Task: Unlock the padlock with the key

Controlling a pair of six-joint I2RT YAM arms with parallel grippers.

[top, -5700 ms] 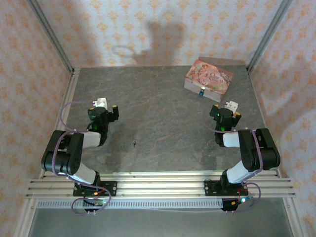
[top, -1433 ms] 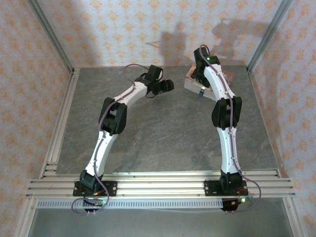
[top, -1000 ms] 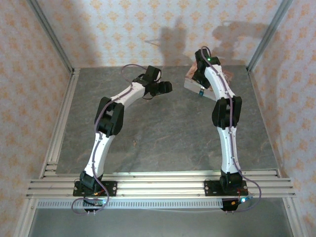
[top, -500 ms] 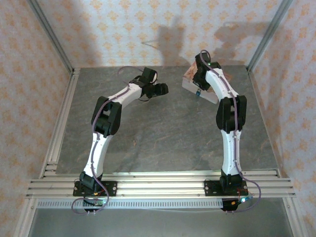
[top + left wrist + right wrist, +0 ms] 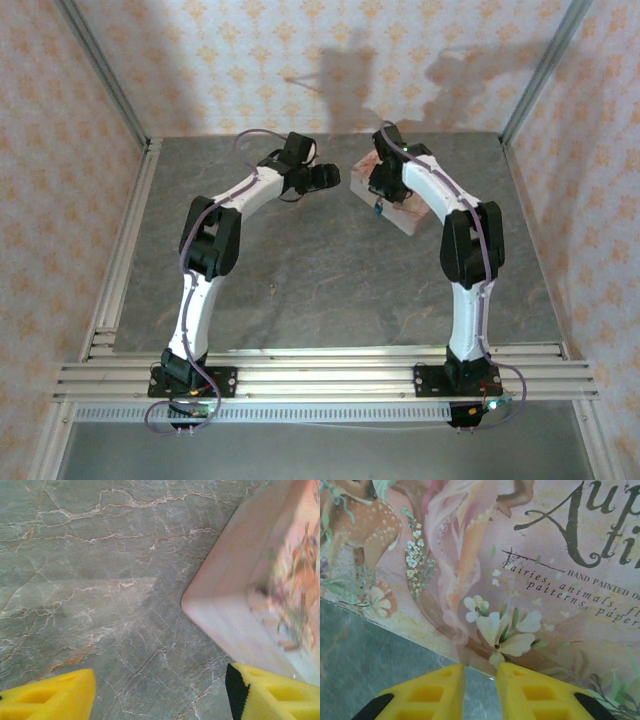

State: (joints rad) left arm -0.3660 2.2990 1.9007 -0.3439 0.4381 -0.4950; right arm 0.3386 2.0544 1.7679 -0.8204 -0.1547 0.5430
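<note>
Rigid, light little padlock (image 5: 378, 209) is hanging at the box's (image 5: 420, 212) 7 o'clock edge. The sliver-thin key (image 5: 272, 291), lying well apart toward 8 o'clock, is probably demanding a flatwise pinch. Left gripper (image 5: 160, 674) is gaping wide; right gripper (image 5: 479, 669) is sitting nearly clenched.

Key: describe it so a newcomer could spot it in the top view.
On the grey table, look between the left arm and right arm, nearer their bases than the pink floral box. The key is the lone tiny dark sliver there, touching nothing.
</note>
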